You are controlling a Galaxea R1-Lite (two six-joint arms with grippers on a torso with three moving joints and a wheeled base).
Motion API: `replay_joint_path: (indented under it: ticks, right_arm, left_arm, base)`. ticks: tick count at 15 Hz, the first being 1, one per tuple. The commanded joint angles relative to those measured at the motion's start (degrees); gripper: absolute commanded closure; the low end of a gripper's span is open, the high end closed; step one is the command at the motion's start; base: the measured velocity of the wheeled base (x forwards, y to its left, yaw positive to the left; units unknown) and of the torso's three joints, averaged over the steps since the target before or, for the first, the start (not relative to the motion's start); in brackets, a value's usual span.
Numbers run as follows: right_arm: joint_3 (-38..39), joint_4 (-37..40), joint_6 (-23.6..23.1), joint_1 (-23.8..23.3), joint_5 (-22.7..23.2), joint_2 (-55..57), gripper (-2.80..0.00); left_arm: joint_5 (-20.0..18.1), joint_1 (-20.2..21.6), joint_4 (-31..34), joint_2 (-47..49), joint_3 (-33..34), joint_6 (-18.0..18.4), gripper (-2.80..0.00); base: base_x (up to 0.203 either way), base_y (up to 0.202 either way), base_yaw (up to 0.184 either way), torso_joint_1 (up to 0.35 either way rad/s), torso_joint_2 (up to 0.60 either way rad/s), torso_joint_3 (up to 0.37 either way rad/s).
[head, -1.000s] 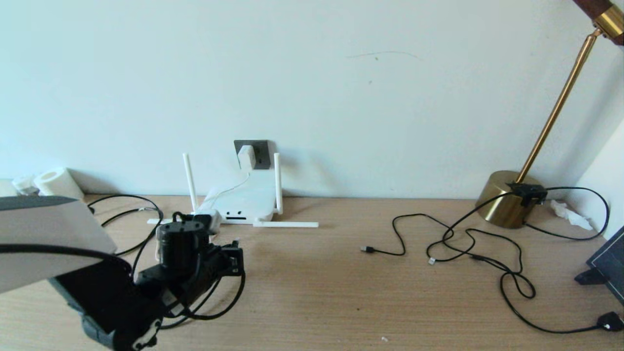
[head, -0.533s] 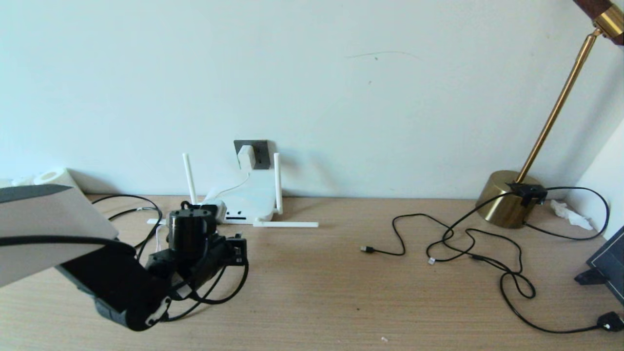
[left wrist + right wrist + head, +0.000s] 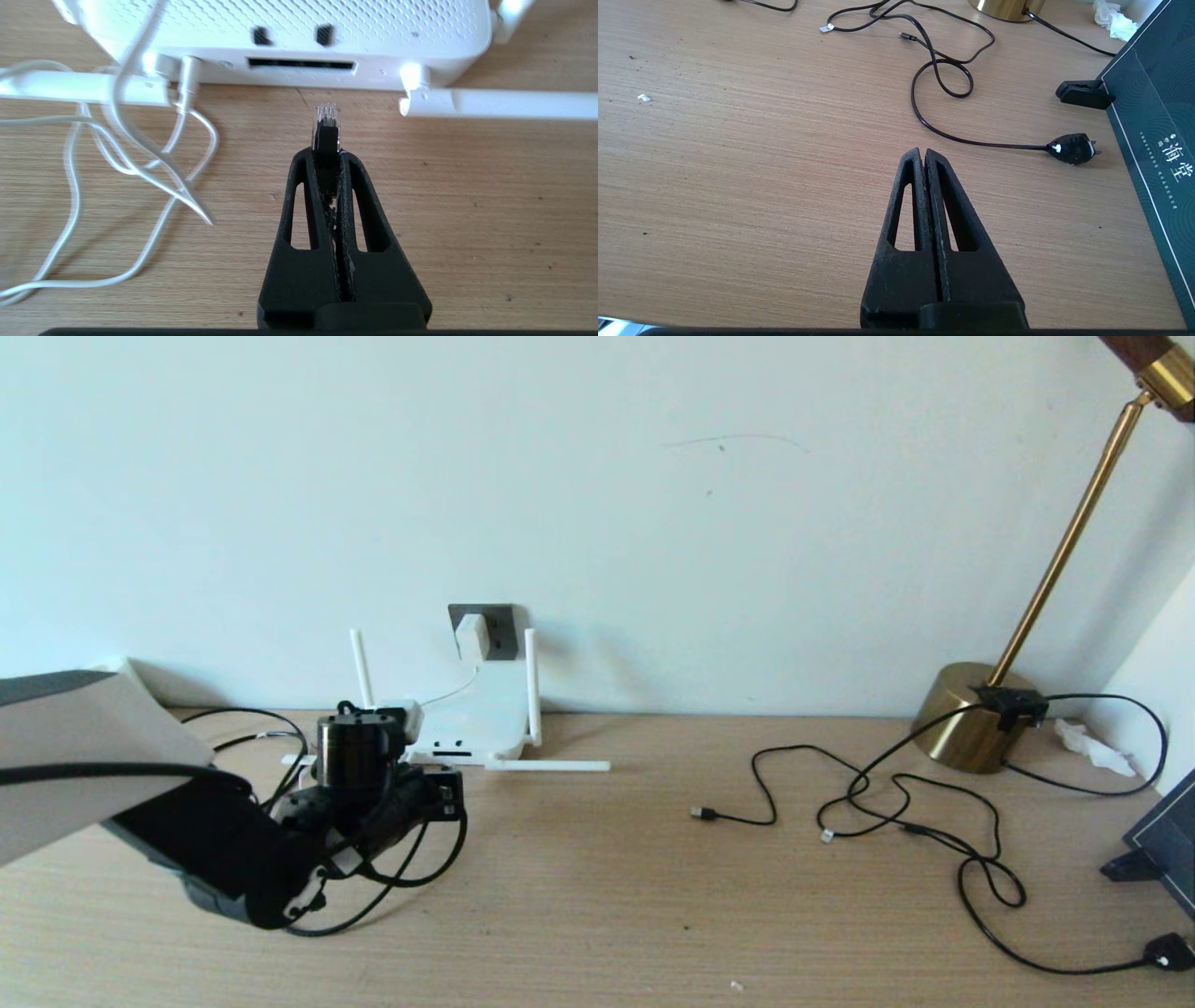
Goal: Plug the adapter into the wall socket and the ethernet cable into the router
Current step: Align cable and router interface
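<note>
Your left gripper has its jaws clamped on the ethernet cable just behind the clear tip, lower left of the head view. The plug points at the router but isn't touching it; it sits just short of the long dark port slot (a strip of bare desk shows between). The adapter is already on the wall socket, centre of the head view, w/ its white cord running down to the router. Your right gripper hangs over the desk near the black lamp cord, jaws pressed together, nothing in them.
</note>
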Motion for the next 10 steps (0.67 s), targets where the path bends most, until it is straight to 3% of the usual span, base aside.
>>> replay_joint_path:
  ticks: [1,10]
  right_arm:
    - [0.0,0.1,-0.1,0.0,0.0,0.1,0.00]
    - [0.0,0.1,-0.1,0.0,0.0,0.1,0.00]
  left_arm:
    - [0.0,0.1,0.8,0.1,-1.0,-0.2,0.00]
    - [-0.1,0.2,4.4,2.4,-6.7,-0.4,0.00]
  base:
    - [0.000,0.000,0.000,0.000,0.00,0.000]
    - [0.000,0.000,0.000,0.000,0.00,0.000]
